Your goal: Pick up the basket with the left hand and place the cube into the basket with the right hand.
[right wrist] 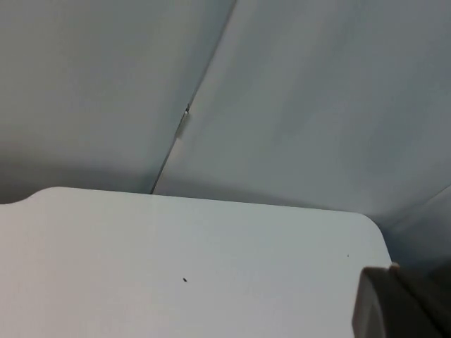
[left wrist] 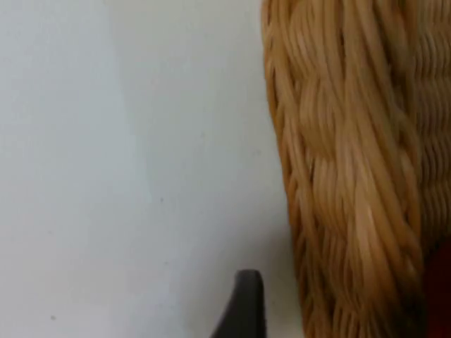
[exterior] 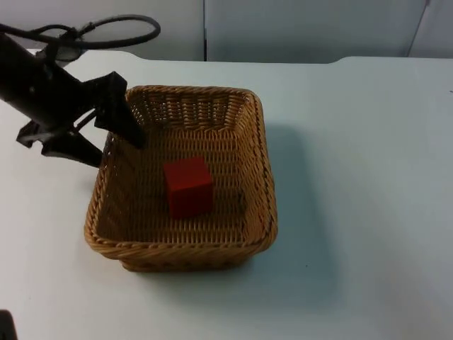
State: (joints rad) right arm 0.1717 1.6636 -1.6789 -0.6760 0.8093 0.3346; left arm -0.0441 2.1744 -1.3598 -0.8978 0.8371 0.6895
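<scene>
Basket sits near the middle of the desk, square-ish, woven of tan wicker with a thick braided rim. Red cube already lies inside it, on the woven floor about midway between the walls, smooth-faced and sharp-edged against the ribbed weave.

Left claw straddles the basket's left rim near the far corner: one black finger reaches inside the wall, the other stands outside it, so the rim runs between them. Fingers look spread, with a gap on either side of the wicker; not yet pinching, as far as the top view tells. Left wrist view shows the braided rim close up, running lengthwise beside a black fingertip that stands apart from it on the bare desk side.

Right claw: a dark fingertip shows in the right wrist view, over the desk's far edge toward the grey partition; its fingers are shut on nothing. That arm waits.

Judgement: the placing looks done; the coming move turns on the rim lying between the left fingers, which need to close across it.
</scene>
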